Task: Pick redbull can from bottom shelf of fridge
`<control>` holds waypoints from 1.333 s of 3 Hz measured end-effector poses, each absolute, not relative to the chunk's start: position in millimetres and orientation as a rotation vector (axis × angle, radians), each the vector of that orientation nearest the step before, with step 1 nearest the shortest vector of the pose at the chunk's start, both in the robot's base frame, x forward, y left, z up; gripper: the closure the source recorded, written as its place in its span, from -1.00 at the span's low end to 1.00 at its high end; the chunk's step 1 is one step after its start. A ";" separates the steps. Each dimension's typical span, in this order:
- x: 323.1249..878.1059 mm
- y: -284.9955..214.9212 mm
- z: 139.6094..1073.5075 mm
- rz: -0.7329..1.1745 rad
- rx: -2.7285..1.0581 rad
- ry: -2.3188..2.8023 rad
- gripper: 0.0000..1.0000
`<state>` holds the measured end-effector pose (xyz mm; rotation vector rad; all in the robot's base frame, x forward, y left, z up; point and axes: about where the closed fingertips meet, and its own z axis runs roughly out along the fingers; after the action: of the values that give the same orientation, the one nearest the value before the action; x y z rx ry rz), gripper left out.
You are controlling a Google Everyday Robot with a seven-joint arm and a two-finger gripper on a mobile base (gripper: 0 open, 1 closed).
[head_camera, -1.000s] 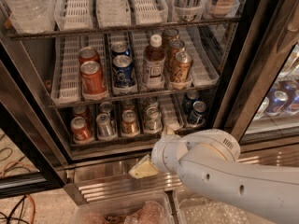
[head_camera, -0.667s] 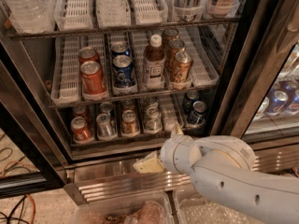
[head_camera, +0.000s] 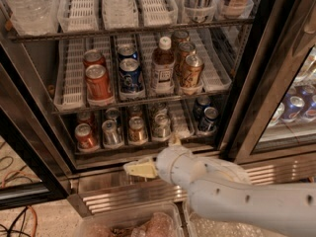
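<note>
The fridge is standing open, filling the scene above and around the pincer. The white arm is reaching in from the lower right. The pincer is hanging just below and in front of the metal edge of the bottom shelf, pointing left, and it is spread fully open. The redbull can is standing upright in its lane above and slightly left of the pincer. An orange-red can is sitting further left and a gold can almost directly above. A second silver can is waiting up and to the right, so picking the lane needs care. As I judge it, the approach is going best if the pincer is lifting clear of the shelf edge, turning to face inward, then sliding straight along the dividers around the can's body without nudging its neighbours.
</note>
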<state>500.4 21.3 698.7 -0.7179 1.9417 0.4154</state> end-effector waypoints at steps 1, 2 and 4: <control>512.3 24.7 710.5 0.396 -0.679 1.877 -1.00; 512.3 24.7 710.9 0.396 -0.679 1.876 -1.00; 477.7 73.8 642.7 0.563 -0.666 1.959 -1.00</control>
<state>477.7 73.8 642.7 -0.6656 1.9587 0.5627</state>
